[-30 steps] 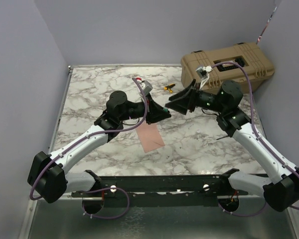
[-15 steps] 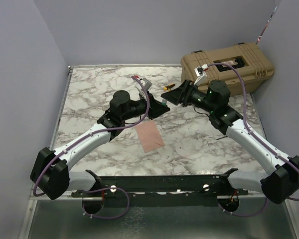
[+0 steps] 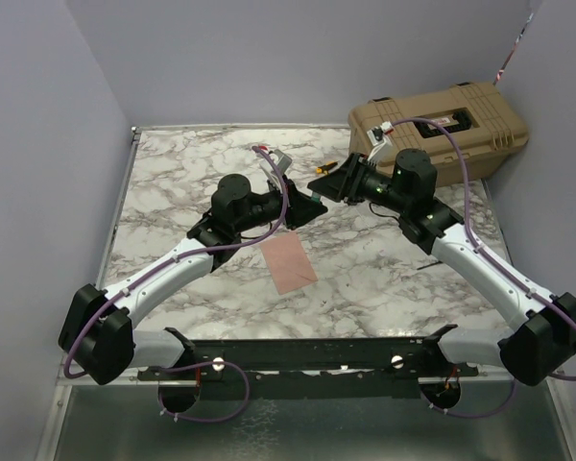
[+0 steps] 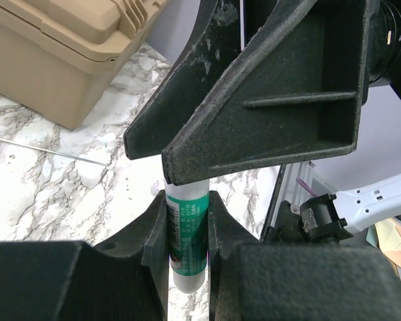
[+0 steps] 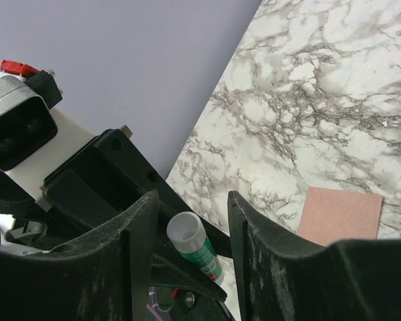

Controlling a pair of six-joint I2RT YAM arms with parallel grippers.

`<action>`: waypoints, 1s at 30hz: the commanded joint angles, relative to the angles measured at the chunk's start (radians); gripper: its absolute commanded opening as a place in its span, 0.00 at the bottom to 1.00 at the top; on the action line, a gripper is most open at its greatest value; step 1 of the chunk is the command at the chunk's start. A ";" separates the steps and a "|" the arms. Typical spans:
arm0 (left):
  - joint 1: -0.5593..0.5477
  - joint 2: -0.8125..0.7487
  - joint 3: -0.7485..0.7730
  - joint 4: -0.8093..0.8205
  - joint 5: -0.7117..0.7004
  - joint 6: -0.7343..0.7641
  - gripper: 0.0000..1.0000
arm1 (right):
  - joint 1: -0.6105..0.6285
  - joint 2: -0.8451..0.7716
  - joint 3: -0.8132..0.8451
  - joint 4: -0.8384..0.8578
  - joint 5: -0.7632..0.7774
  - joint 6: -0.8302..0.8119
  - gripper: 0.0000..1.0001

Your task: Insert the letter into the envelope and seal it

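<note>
My left gripper (image 3: 310,207) (image 4: 187,200) is shut on a green-and-white glue stick (image 4: 186,231) (image 5: 199,249) and holds it in the air over the middle of the table. My right gripper (image 3: 324,184) (image 5: 191,196) faces it, open. Its fingers (image 4: 267,93) stand on either side of the stick's white end with a gap on both sides. A salmon-tan paper rectangle (image 3: 289,264) (image 5: 339,215) lies flat on the marble below the left arm. No flap shows on it, so I cannot tell whether it is the envelope or the letter.
A tan hard case (image 3: 440,127) (image 4: 50,57) stands at the back right, just behind the right arm. A small yellow-and-black object (image 3: 324,170) lies on the marble near the case. Grey walls close in the left side and the back.
The right gripper has swung left to meet the left gripper and now straddles the stick's end. The left gripper sank slightly with the stick. The paper has not moved.
</note>
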 commanded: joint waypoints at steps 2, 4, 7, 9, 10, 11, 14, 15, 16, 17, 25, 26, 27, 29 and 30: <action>-0.001 0.011 0.028 0.021 -0.034 -0.023 0.00 | 0.010 0.015 0.020 -0.030 -0.049 -0.018 0.49; -0.001 0.011 0.028 0.020 -0.038 -0.025 0.00 | 0.013 0.014 0.016 -0.036 -0.050 -0.022 0.50; -0.001 0.012 0.028 0.020 -0.038 -0.028 0.00 | 0.016 0.015 0.015 -0.041 -0.053 -0.028 0.50; -0.001 0.013 0.028 0.020 -0.034 -0.031 0.00 | 0.016 0.015 0.011 -0.040 -0.056 -0.030 0.42; -0.001 0.012 0.028 0.020 -0.032 -0.033 0.00 | 0.015 0.015 0.012 -0.038 -0.064 -0.031 0.34; -0.001 0.011 0.029 0.021 -0.031 -0.034 0.00 | 0.016 0.017 0.014 -0.039 -0.075 -0.037 0.25; -0.001 0.006 0.038 0.013 -0.024 -0.044 0.00 | 0.016 0.014 0.029 -0.055 -0.094 -0.076 0.10; -0.001 0.004 0.040 0.012 -0.019 -0.048 0.00 | 0.015 0.009 0.033 -0.069 -0.102 -0.096 0.07; -0.001 0.001 0.043 0.010 -0.010 -0.052 0.00 | 0.015 0.004 0.038 -0.088 -0.116 -0.122 0.04; -0.001 0.000 0.046 0.008 0.003 -0.055 0.00 | 0.015 -0.002 0.043 -0.097 -0.138 -0.151 0.01; -0.001 -0.018 0.062 0.005 0.288 -0.030 0.00 | 0.008 -0.020 0.045 -0.026 -0.532 -0.413 0.01; -0.001 -0.029 0.057 0.006 0.310 -0.022 0.00 | 0.007 -0.027 0.031 0.013 -0.594 -0.426 0.01; -0.001 -0.040 0.055 0.007 0.336 -0.010 0.00 | 0.008 -0.035 0.018 0.048 -0.661 -0.438 0.01; -0.001 -0.057 0.053 0.010 0.390 0.015 0.00 | 0.007 -0.049 0.005 0.078 -0.779 -0.478 0.01; -0.001 -0.063 0.052 0.016 0.424 0.023 0.00 | 0.008 -0.051 0.007 0.072 -0.835 -0.503 0.01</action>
